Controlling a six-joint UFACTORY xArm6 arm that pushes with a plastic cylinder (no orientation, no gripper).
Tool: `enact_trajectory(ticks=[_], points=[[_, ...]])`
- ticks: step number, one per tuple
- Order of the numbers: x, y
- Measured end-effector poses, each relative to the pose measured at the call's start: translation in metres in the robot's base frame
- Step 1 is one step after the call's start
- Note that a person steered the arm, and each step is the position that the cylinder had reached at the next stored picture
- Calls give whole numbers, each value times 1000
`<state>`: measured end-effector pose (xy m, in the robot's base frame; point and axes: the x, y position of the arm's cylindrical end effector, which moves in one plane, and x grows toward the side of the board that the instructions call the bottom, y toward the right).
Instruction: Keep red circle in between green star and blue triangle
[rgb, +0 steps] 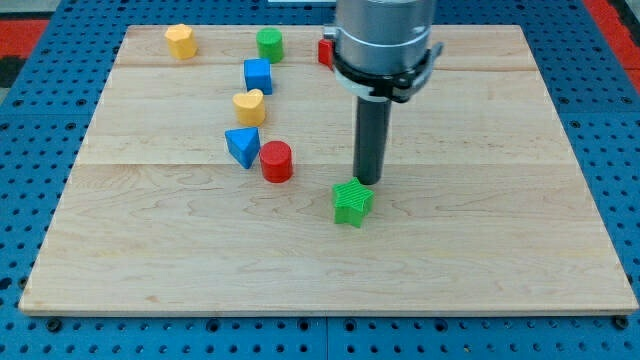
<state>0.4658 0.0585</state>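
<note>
One raised, fairly close front view down onto the wooden board (480, 260).

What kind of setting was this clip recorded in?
Probably a robotics lab bench: a wooden board lies on a blue perforated surface, small blocks like the green star are scattered about, and my tip touches down beside it.

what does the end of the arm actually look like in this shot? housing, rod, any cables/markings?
The arm's grey metallic cylindrical housing enters from the view's top, ringed at its base by a black clamp collar with small lugs on each side. Below it hangs a straight dark grey rod, uniform in width, ending in my tip. No cables or markings are visible; the upper arm is cropped out.
</note>
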Motion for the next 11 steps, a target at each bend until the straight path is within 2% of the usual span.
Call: enact_trajectory(ticks=[1, 2, 3, 4, 6, 7, 9, 11], points=[[15, 18], [50, -33], [54, -104], [54, -133], [19, -54], [1, -40], [-35, -72], [-42, -119]])
